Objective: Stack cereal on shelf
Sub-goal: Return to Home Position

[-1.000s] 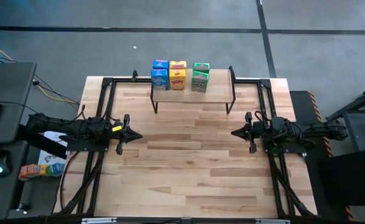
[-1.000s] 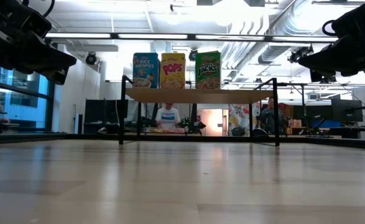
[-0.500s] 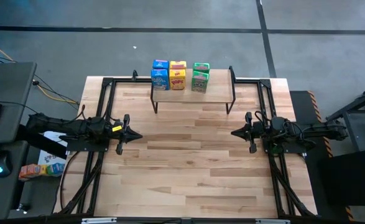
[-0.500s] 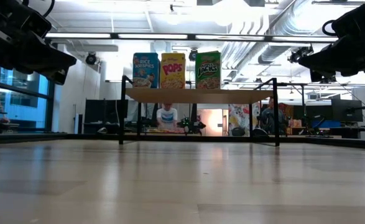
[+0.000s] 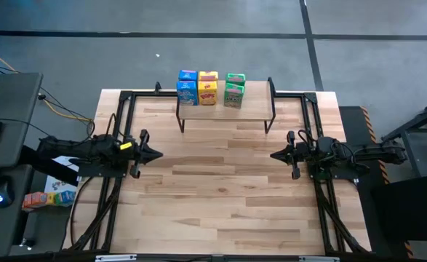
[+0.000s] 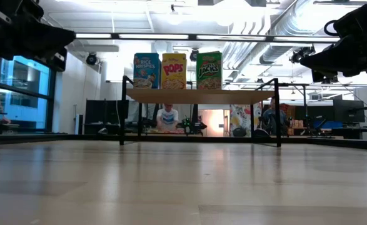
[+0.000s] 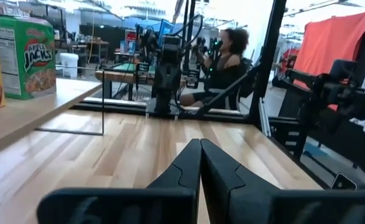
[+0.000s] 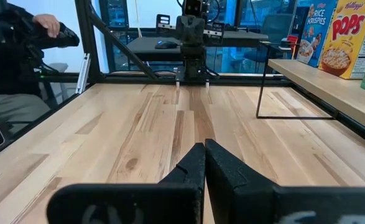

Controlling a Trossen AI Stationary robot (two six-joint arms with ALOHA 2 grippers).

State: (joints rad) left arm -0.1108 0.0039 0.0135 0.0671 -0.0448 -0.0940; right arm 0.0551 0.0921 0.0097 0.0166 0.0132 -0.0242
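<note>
High view: our left gripper (image 5: 157,154) at nine o'clock and right gripper (image 5: 273,154) at three sit pinched closed, empty. Rice Krispies (image 5: 188,87), Pops (image 5: 208,89) and Apple Jacks boxes (image 5: 233,92) line the shelf (image 5: 255,103) at twelve; we judge stacking finished, only parking left.

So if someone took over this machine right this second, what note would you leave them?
Left gripper: shut, empty, above the table's left side.
Right gripper: shut, empty, above the table's right side.
Things: blue cardboard cereal box, yellow cardboard cereal box with red print and green cardboard cereal box stand upright in a row on the light wood shelf with black metal legs. The high view seems to show a second box behind each.
Done: stacking, apparently; no box shows on the wooden tabletop.
Left: probably only parking the arms.
</note>
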